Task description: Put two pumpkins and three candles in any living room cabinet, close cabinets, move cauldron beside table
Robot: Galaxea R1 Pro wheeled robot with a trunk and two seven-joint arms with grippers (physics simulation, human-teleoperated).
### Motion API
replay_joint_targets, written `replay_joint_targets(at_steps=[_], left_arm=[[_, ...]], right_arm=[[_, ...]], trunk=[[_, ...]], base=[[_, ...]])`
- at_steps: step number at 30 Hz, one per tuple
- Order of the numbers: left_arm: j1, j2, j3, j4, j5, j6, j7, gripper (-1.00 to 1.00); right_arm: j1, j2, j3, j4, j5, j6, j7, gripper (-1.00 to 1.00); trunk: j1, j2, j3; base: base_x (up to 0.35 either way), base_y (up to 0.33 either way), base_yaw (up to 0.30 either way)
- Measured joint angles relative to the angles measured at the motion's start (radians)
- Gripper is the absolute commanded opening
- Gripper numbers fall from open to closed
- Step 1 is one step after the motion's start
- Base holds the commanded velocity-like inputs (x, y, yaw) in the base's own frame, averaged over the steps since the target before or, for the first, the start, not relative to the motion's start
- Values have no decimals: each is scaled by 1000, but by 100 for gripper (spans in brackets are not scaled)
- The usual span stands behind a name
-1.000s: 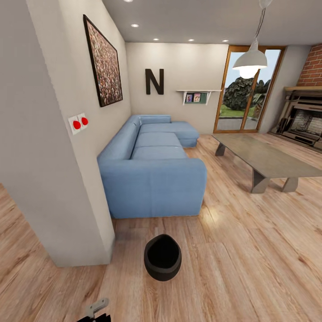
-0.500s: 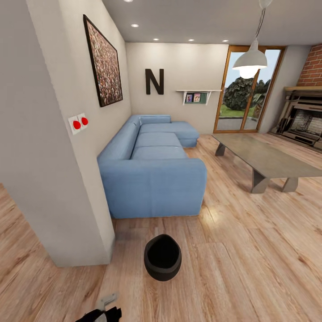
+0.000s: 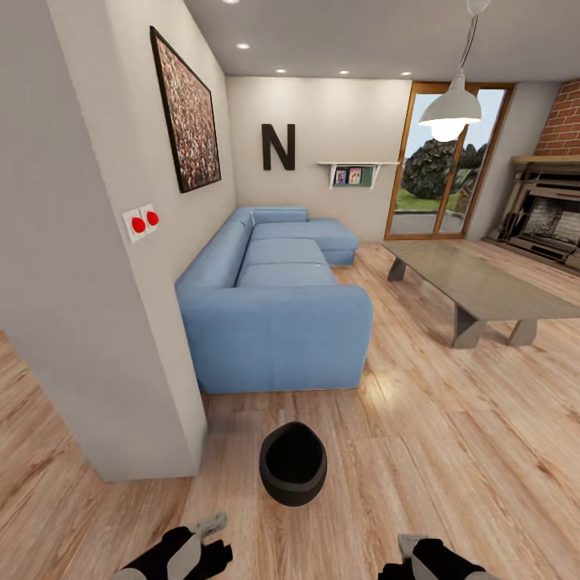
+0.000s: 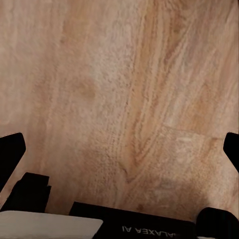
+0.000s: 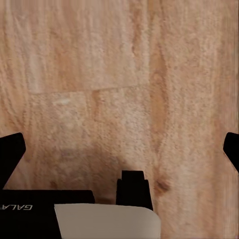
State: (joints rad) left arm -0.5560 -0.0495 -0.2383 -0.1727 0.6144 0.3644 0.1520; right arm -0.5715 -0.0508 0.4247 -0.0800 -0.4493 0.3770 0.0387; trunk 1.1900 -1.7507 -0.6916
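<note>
Facing the small round-bellied matte black cauldron (image 3: 293,464) on plank floor, we judge both wide-spread grippers, left (image 4: 119,149) and right (image 5: 119,149), must grasp it next.

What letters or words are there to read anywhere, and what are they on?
"N": a big black letter on the far wall.
"GALAXEA AI": on the left gripper's body, seen upside down.
"GALA": on the right gripper's body, cut off.
Pictures on the shelf: too small to read.
</note>
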Motion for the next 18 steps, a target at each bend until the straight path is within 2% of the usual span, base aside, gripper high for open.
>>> replay_joint_targets(at_steps=[4,8,11,13,16,18], left_arm=[[-7,1,0,-2,0,45,0,100],[-11,-1,0,-3,0,63,0,100],[-15,-1,0,-6,0,65,0,100],[-30,-1,0,-9,1,66,-3,100],[-83,-4,0,-11,1,67,-10,100],[-105,-15,-1,-17,1,63,-12,100]], right_arm=[[-38,13,-1,-58,-3,70,-26,100],[-128,30,-4,-64,-4,130,-30,100],[-138,38,-4,-64,-4,137,-30,100],[-146,47,-1,-65,-9,141,-31,100],[-165,74,-5,-65,-7,144,-31,100],[-173,89,-5,-66,-7,145,-32,100]], trunk=[[0,0,0],[0,0,0],[0,0,0],[0,0,0],[0,0,0],[0,0,0]], base=[[0,0,0],[0,0,0],[0,0,0],[0,0,0],[0,0,0],[0,0,0]])
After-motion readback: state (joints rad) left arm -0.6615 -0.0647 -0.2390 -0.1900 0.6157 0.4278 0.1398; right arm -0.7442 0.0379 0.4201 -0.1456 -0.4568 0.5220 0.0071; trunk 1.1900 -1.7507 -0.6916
